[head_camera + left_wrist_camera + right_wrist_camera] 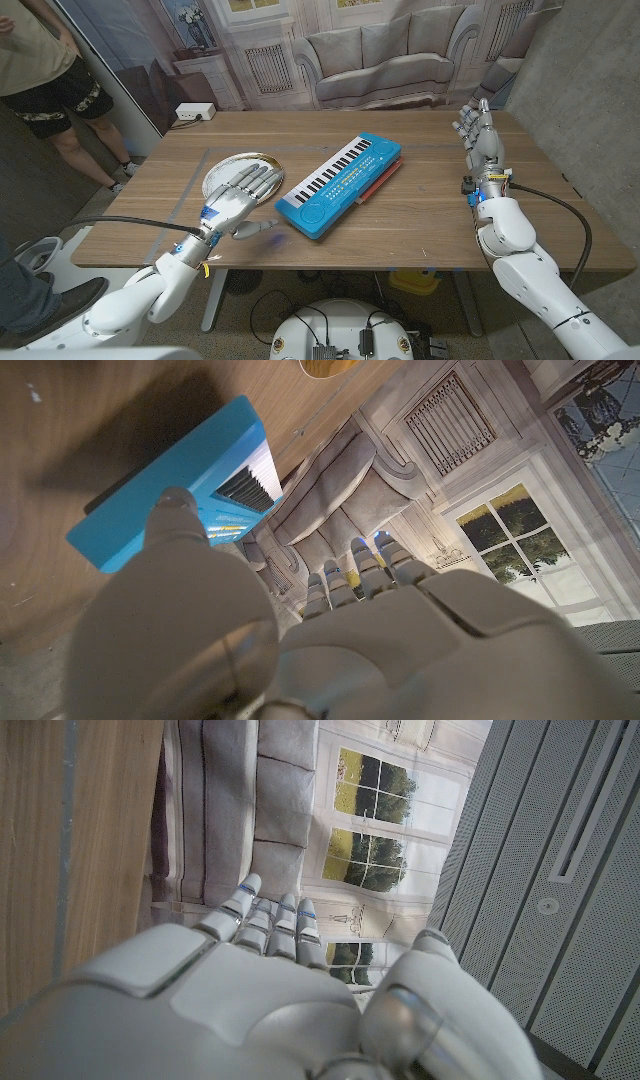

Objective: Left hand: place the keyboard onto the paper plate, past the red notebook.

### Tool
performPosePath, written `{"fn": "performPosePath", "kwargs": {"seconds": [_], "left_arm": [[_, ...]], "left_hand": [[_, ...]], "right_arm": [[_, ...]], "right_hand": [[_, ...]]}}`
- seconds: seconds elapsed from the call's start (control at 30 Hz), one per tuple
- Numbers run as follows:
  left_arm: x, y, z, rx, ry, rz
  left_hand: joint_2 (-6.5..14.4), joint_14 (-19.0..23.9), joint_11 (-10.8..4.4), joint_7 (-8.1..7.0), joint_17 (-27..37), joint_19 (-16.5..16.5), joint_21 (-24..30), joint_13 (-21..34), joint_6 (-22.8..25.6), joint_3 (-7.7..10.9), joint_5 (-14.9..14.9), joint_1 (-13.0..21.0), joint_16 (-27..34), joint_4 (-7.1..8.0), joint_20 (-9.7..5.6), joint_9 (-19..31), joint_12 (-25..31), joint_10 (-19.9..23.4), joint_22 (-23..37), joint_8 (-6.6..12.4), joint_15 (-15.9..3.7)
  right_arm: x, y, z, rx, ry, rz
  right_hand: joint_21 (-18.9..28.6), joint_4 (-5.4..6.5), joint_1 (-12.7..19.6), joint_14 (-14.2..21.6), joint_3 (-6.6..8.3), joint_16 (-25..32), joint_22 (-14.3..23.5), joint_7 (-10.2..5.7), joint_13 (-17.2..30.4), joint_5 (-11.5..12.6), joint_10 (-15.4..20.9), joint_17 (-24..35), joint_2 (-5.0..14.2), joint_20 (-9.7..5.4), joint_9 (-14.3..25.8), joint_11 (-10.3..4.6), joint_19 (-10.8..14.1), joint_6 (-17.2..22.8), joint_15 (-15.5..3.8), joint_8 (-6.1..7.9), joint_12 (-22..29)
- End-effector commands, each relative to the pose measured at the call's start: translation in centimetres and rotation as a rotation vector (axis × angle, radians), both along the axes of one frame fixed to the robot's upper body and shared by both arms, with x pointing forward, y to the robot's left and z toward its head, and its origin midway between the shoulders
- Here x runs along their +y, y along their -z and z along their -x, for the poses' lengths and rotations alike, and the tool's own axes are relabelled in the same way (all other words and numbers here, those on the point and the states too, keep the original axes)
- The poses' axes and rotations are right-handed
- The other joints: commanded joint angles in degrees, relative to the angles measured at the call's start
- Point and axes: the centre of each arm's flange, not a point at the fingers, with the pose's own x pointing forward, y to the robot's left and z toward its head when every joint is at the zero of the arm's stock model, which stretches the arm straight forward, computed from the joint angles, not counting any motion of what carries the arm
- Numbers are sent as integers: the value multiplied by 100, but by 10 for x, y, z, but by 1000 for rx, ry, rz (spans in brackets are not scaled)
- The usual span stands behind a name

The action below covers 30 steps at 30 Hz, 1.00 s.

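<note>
Left hand: your left hand (238, 197) holds nothing, fingers spread, over the paper plate (222, 172).
Keyboard: blue keyboard (338, 184) lies diagonally just beside your thumb, one long edge on the red notebook (381, 178).
Room: bare wooden table (420, 215) between keyboard and right hand (479, 130).
Right hand: fingers straight, together, empty.
Writing: none readable.

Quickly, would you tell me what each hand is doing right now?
Left hand: open, holding nothing, fingers spread beside the blue keyboard.
Right hand: open, empty, fingers extended over the table's far right.
</note>
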Motion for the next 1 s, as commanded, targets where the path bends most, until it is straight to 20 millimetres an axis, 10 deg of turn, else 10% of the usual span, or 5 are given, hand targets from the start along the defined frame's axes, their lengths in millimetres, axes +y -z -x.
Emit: {"fn": "performPosePath", "kwargs": {"seconds": [0.03,1.0], "left_arm": [[-3,10,3,41,-10,-10],[-16,27,-10,47,3,33]], "left_hand": [[-5,-33,-41,5,25,-34,-20,33,-52,-21,23,64,2,-54,-453,29,6,-67,26,15,-595],[55,-247,-44,0,33,-348,-61,34,-206,-63,0,166,9,-41,-418,36,43,-221,36,41,-548]], "right_arm": [[2,-10,-6,-21,-18,9],[-6,2,-5,-26,-7,-29]], "right_hand": [[-28,2,-28,40,-25,14,7,-9,12,-21,37,23,-7,-19,29,-4,46,30,-5,24,3],[-86,-2,-47,47,-54,14,9,-4,13,-19,39,23,-7,-16,30,-11,73,32,-6,19,-1]]}}
